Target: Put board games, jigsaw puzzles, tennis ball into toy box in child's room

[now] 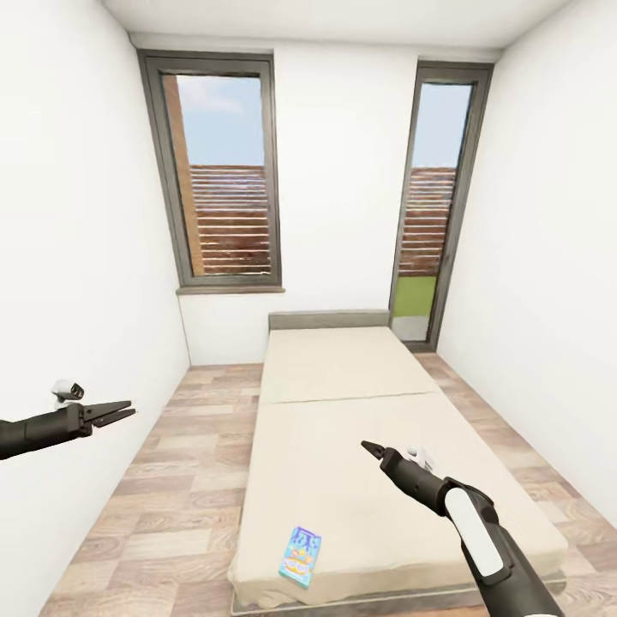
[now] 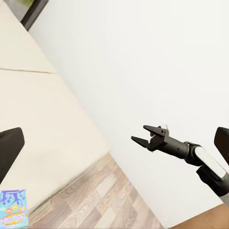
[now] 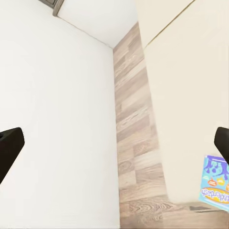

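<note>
One board game (image 1: 301, 555), a flat blue box with colourful print, lies on the beige bed (image 1: 343, 403) near its front left corner. It also shows in the left wrist view (image 2: 12, 207) and the right wrist view (image 3: 214, 180). My left gripper (image 1: 127, 410) hangs open over the floor left of the bed, empty. Above the bed's front right part my right gripper (image 1: 374, 450) is held open and empty, up and to the right of the game. The left wrist view catches that right gripper (image 2: 139, 134) with its fingers apart.
The bed fills the middle of a narrow room with white walls close on both sides. A wooden floor strip (image 1: 188, 480) runs along the bed's left. A window (image 1: 224, 171) and a tall glass door (image 1: 433, 214) are in the far wall.
</note>
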`<state>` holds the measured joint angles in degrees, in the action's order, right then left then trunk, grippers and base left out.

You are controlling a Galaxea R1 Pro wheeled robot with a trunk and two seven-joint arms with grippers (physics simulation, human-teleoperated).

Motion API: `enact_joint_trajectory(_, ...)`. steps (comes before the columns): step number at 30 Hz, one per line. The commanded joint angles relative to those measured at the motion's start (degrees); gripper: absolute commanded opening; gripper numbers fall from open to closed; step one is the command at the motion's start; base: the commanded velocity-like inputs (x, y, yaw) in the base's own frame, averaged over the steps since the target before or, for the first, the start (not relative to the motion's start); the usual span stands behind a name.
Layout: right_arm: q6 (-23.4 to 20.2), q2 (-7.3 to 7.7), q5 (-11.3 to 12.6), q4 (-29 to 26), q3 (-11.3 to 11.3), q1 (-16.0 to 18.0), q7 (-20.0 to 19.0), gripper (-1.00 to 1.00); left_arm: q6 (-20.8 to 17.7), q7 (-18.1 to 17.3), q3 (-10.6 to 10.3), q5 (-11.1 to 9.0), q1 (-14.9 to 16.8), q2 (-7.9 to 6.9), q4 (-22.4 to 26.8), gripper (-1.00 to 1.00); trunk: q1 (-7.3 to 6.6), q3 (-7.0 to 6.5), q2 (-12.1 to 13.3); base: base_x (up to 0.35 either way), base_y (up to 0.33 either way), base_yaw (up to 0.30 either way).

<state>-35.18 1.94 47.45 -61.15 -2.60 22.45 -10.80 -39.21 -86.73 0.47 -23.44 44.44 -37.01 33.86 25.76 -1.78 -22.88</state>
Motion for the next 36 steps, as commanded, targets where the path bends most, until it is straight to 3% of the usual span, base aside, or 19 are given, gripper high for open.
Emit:
enact_joint_trajectory(1,-0.3,-0.01,0.0,0.0,-0.1,0.0,-0.2,1.00,-0.6,-0.2,0.0,0.0,0.0,0.01,0.0,1.00,0.02,0.03,0.0,0.000,0.000,0.283)
enact_joint_trajectory(11,-0.3,-0.01,0.0,0.0,-0.1,0.0,-0.2,1.00,-0.6,-0.1,0.0,0.0,0.0,0.01,0.0,1.00,0.02,0.03,0.0,0.000,0.000,0.254)
enact_joint_trajectory(36,-0.3,0.00,-0.1,0.1,-0.1,0.0,-0.2,1.00,-0.6,-0.1,0.0,-0.1,0.0,0.01,0.0,1.00,0.02,0.03,0.0,0.054,0.000,0.012)
